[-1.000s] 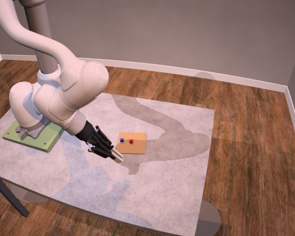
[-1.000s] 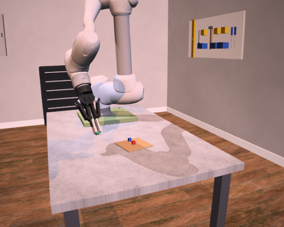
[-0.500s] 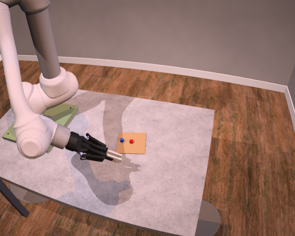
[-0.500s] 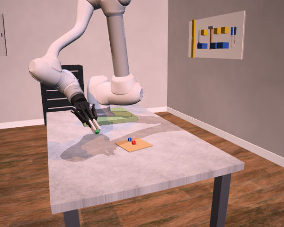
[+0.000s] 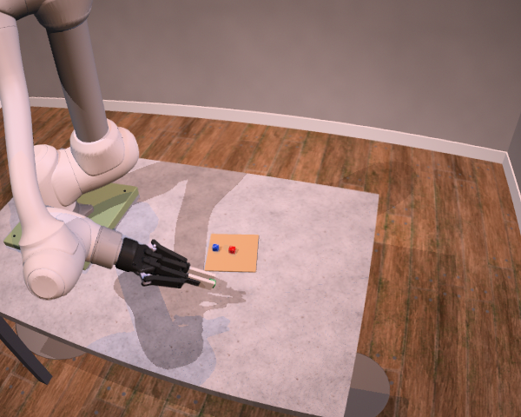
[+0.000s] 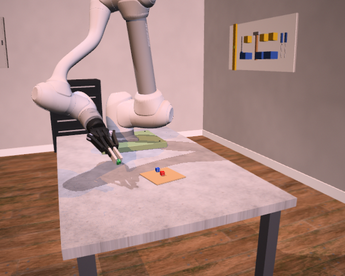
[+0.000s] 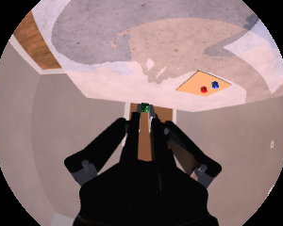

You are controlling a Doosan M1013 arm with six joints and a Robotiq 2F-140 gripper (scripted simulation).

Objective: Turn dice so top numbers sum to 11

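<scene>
An orange mat (image 5: 245, 259) (image 6: 172, 178) (image 7: 193, 83) lies flat on the table. A blue die (image 5: 215, 247) (image 6: 157, 169) (image 7: 215, 85) and a red die (image 5: 232, 249) (image 6: 162, 173) (image 7: 204, 89) sit on it, side by side. My gripper (image 5: 212, 282) (image 6: 118, 161) (image 7: 144, 109) is shut on a small green die (image 5: 213, 283) (image 6: 118, 162) (image 7: 144, 108) held at the fingertips. It hangs tilted above the table, just off the mat's near left corner.
The arm's green base plate (image 5: 112, 199) (image 6: 149, 141) is bolted at the table's far left corner. A black drawer cabinet stands behind the table. A tool board (image 6: 263, 42) hangs on the right wall.
</scene>
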